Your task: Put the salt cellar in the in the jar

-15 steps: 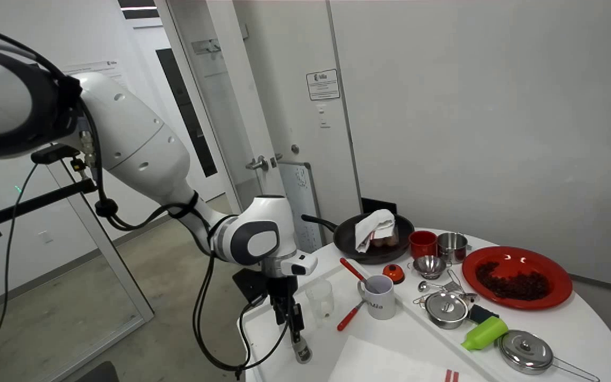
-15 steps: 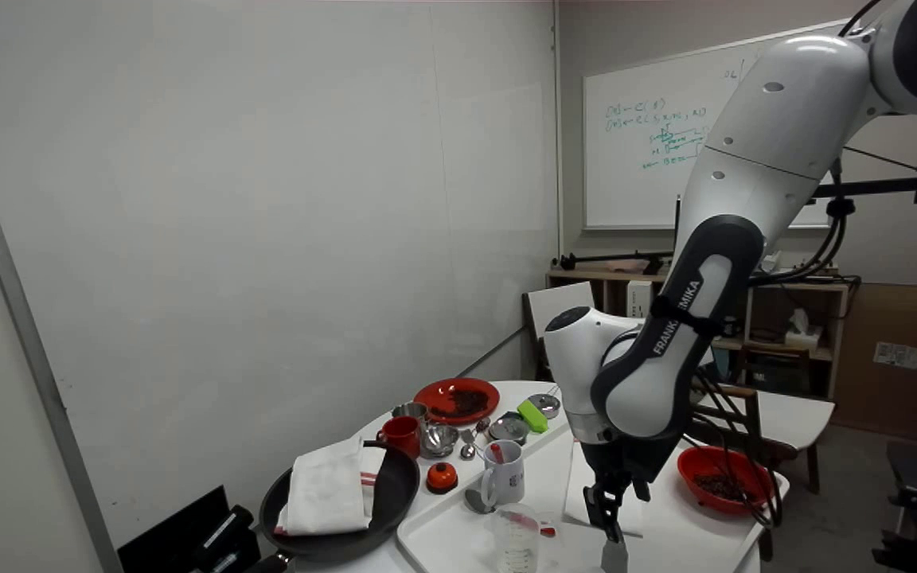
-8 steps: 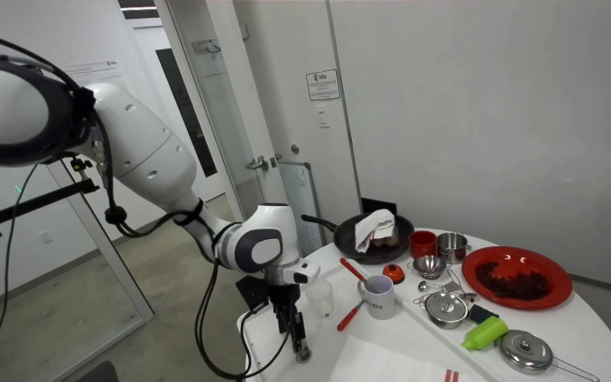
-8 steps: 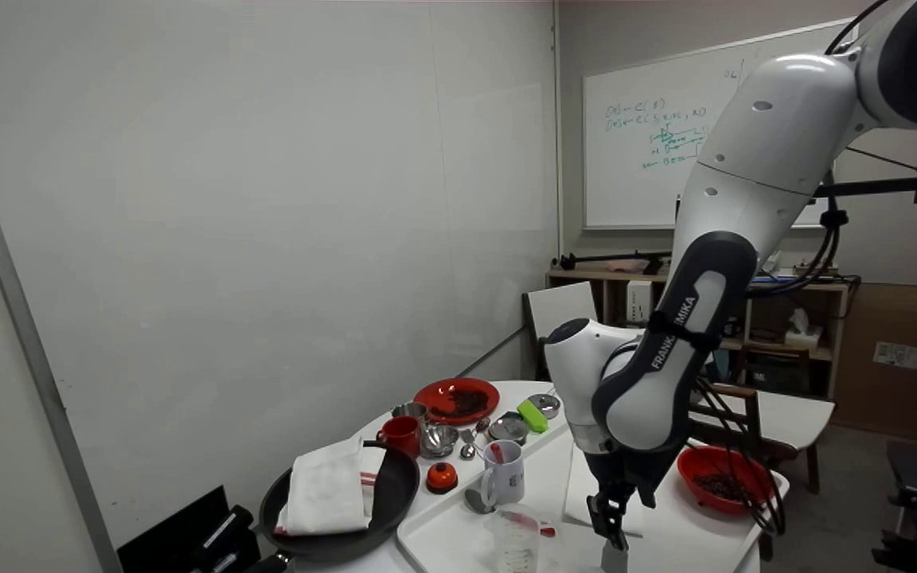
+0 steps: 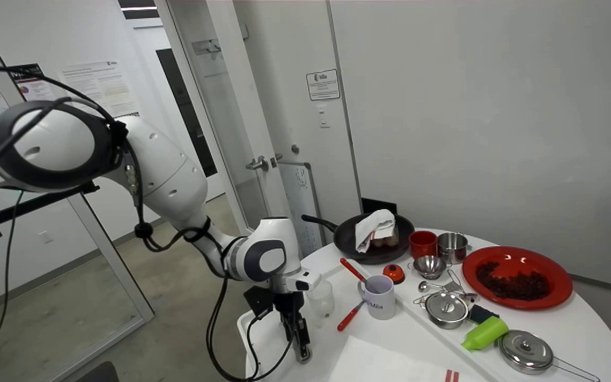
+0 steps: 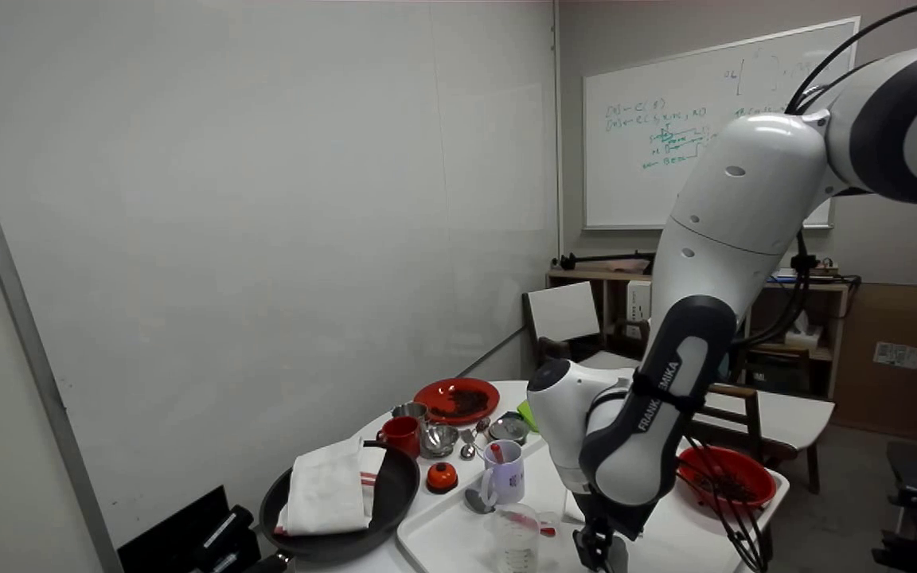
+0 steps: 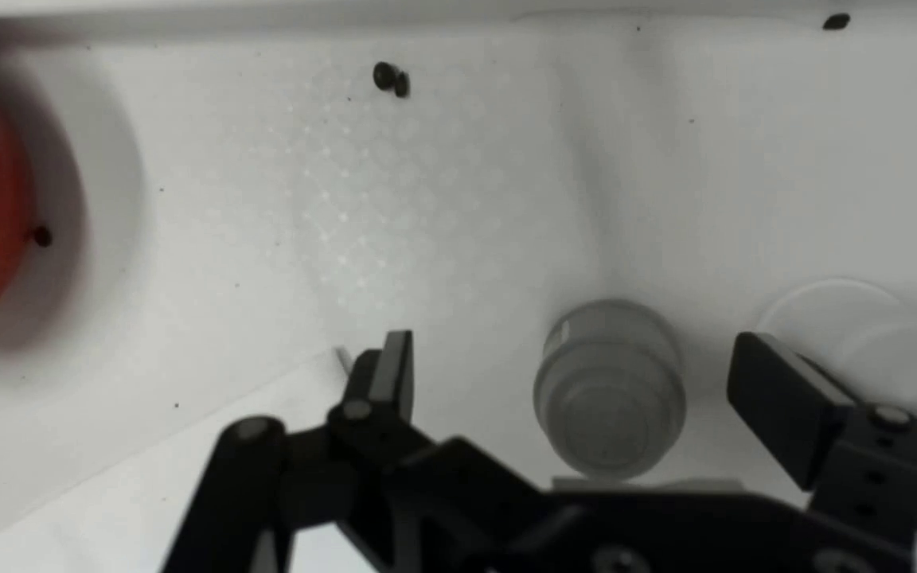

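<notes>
The salt cellar [image 7: 614,390], a small grey translucent shaker, stands upright on the white tray. It also shows in both exterior views, partly hidden by the fingers [image 5: 305,356] [image 6: 619,555]. My gripper [image 7: 571,342] is open, pointing down, with one finger on each side of the salt cellar. In the wrist view there is a gap between the shaker and each finger. The gripper also shows in both exterior views [image 5: 300,342] [image 6: 598,549]. The jar [image 5: 320,298], a clear cylindrical cup, stands close by on the tray [image 6: 516,543]; only its faint rim shows at the wrist view's right [image 7: 833,298].
A white mug [image 5: 381,300] holding a red-handled utensil stands beyond the jar. Another red-handled utensil [image 5: 350,317] lies beside it. A red bowl [image 6: 727,477] and a white cloth [image 5: 374,363] are on the tray [image 6: 435,521]. A black pan [image 5: 348,241] and steel pots [image 5: 446,310] stand behind.
The arm has come down, and the gripper has lowered around the salt cellar, hiding more of it in the exterior views. The salt cellar and jar have not moved.
</notes>
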`<state>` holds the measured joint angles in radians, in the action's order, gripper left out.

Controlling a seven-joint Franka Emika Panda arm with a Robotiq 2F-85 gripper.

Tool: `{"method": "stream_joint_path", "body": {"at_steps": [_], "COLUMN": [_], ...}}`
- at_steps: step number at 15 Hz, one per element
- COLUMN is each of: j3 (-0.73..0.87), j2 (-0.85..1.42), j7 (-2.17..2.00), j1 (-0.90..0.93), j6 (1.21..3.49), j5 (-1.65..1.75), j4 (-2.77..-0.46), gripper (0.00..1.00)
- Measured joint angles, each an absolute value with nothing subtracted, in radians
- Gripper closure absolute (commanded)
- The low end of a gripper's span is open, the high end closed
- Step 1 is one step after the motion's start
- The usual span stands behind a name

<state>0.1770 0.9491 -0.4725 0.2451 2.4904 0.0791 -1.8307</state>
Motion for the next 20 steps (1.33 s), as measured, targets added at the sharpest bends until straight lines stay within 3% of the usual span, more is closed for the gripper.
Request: {"method": "stream_joint_path", "body": {"at_steps": [7,20], "j3": [0.179,0.177], "j2": [0.977,0.944], "j7": [-0.473,-0.455], "j1": [0.246,0.236], "j6": [2.489,2.482], "j5": [0.079,0.076], "j4": [-1.776,-1.771], "gripper": [0.78,0.8]}}
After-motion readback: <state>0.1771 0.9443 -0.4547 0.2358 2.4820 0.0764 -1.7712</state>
